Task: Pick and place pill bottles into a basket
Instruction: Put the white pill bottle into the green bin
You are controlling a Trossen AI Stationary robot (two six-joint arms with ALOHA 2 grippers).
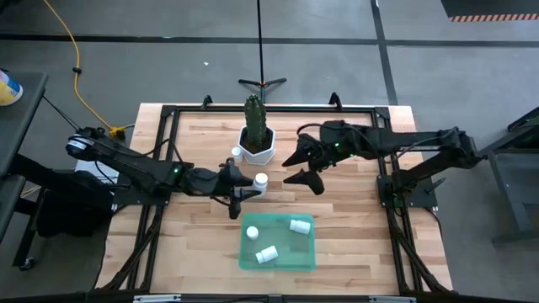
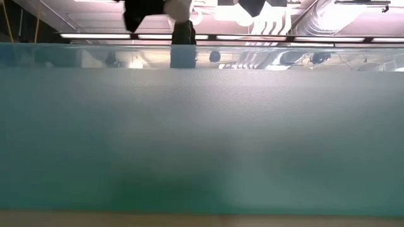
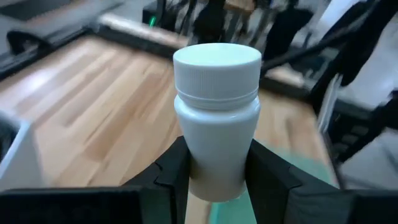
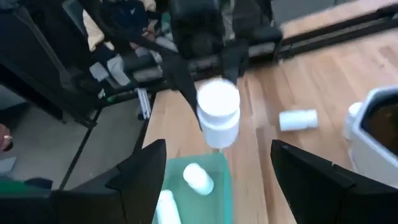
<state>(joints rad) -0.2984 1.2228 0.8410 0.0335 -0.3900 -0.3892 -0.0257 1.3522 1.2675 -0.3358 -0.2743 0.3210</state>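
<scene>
- The left gripper (image 1: 246, 187) is clenched on a pill bottle (image 1: 260, 182), held just beyond the basket's (image 1: 249, 252) far edge.
- The right gripper (image 1: 305, 167) hangs spread and empty beside the plant pot (image 1: 256, 145).
- Three bottles (image 1: 268, 253) are in the basket; another (image 1: 237, 153) is half hidden by the pot.
- The low view is almost wholly blocked by the basket wall.
</scene>
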